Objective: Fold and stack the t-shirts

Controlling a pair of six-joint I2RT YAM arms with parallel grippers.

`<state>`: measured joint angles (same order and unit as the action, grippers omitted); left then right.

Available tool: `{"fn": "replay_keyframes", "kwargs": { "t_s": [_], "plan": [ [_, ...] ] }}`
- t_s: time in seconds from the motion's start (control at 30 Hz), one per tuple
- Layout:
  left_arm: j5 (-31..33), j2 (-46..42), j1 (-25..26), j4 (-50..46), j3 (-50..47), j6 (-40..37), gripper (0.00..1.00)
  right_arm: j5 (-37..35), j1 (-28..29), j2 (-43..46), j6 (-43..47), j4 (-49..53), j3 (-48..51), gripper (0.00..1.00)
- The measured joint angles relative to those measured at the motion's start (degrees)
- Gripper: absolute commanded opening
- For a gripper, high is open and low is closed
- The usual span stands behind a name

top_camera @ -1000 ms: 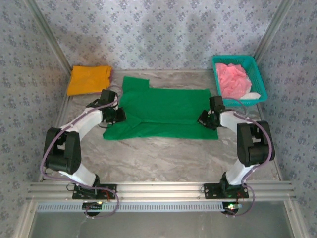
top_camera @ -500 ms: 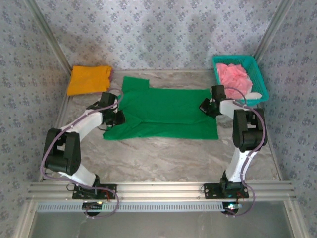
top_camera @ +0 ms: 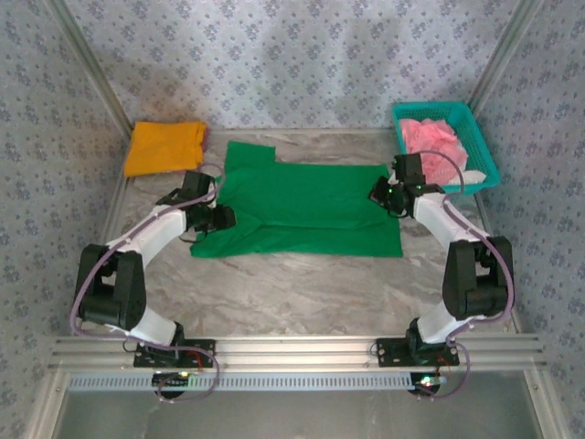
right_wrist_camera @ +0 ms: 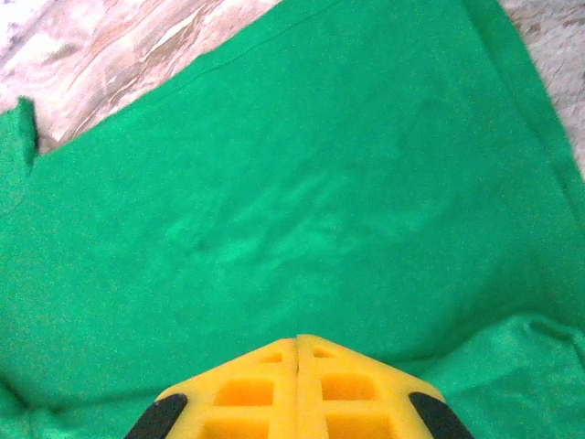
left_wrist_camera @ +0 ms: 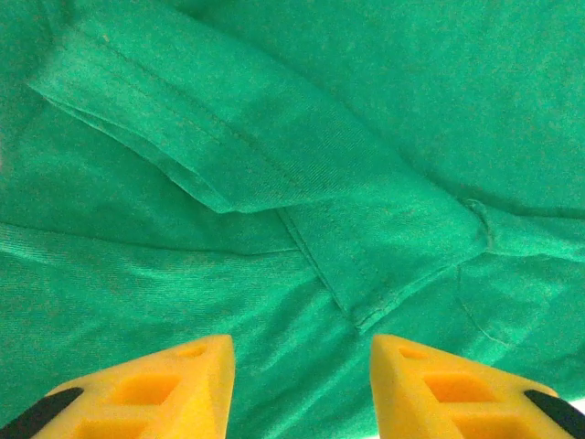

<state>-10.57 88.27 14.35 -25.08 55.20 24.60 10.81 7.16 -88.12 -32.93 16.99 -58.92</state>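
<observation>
Now, left claw: jaws are parted and nothing is held; it is poised just above a folded-over sleeve.
Right claw: fingers are pressed together over the shirt's right edge; no cloth is seen pinched between them.
Green t-shirt: spread flat on the middle of the desk, between the two claws.
Handling: judged light, thin and limp. It can be expected to sag and drag, so it is best pinched at a hem or sleeve seam, with both sides lifted together.
Orange-yellow t-shirt: laid at the far-left corner, apparently folded.
Pink t-shirt: bunched up inside the teal basket, far right.
</observation>
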Motion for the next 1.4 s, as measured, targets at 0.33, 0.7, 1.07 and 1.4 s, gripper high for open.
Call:
{"fn": "replay_keyframes", "kwargs": {
  "t_s": [0.33,0.7,1.07,1.4],
  "plan": [
    [-1.7,8.6,2.7,1.8,3.8,0.1,0.44,-1.2,0.3,0.3,0.2,0.8,1.5,0.08],
    [-2.3,15.3,3.1,4.3,7.3,0.1,0.39,-1.3,0.3,0.5,0.4,0.9,1.4,0.08],
    [-1.7,15.4,3.4,4.0,9.4,0.2,0.00,-1.6,0.1,1.2,0.4,0.9,1.4,0.08],
    [0.1,15.4,4.0,2.3,15.3,-0.7,0.00,-1.6,-0.1,1.3,0.4,0.8,1.6,0.09]
  ]
}}
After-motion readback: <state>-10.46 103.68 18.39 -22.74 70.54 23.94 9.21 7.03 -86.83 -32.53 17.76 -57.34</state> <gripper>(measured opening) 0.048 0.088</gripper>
